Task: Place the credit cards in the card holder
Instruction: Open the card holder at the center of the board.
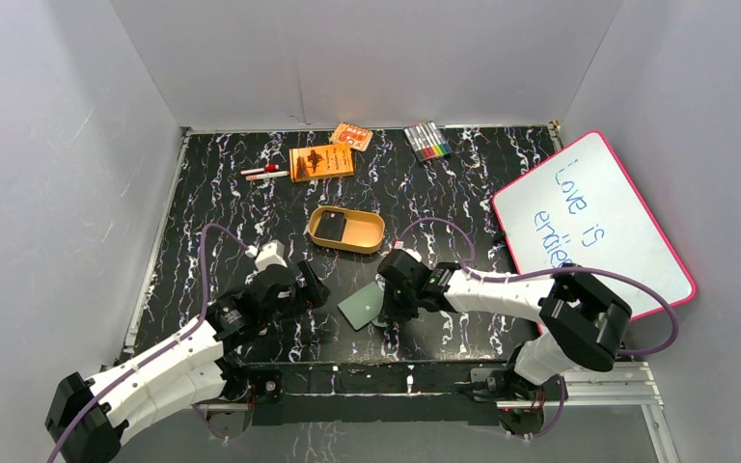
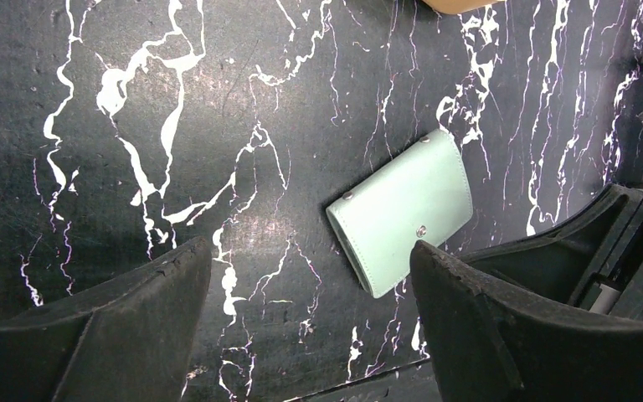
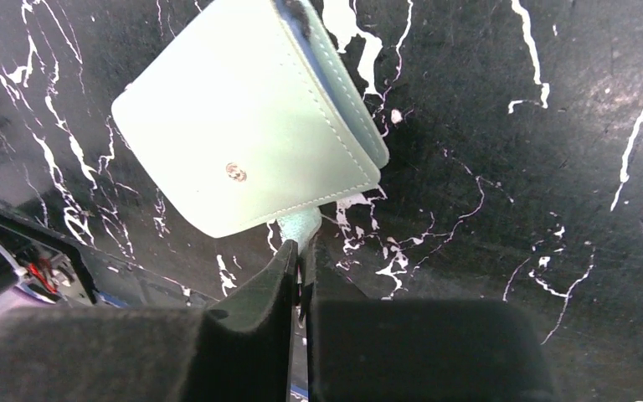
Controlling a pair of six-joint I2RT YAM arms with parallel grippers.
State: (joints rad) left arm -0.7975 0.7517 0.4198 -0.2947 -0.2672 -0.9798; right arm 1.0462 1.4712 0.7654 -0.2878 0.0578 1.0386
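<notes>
Your left pincer (image 2: 308,254) hangs spread wide over open tabletop (image 2: 134,126), with the mint card holder (image 2: 402,209) at its 3 o'clock. Your right pincer (image 3: 300,251) is pinched together on the holder's edge. At 12 o'clock from the holder, the credit cards (image 1: 329,228) lie in a gold tin (image 1: 371,231). The whiteboard (image 1: 593,222) at 3 o'clock reads "Love is".

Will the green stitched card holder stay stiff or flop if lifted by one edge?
The green stitched card holder looks thin, so it probably sags. It seems unsnapped and may swing open. Edge pinch by the right gripper might slip.
</notes>
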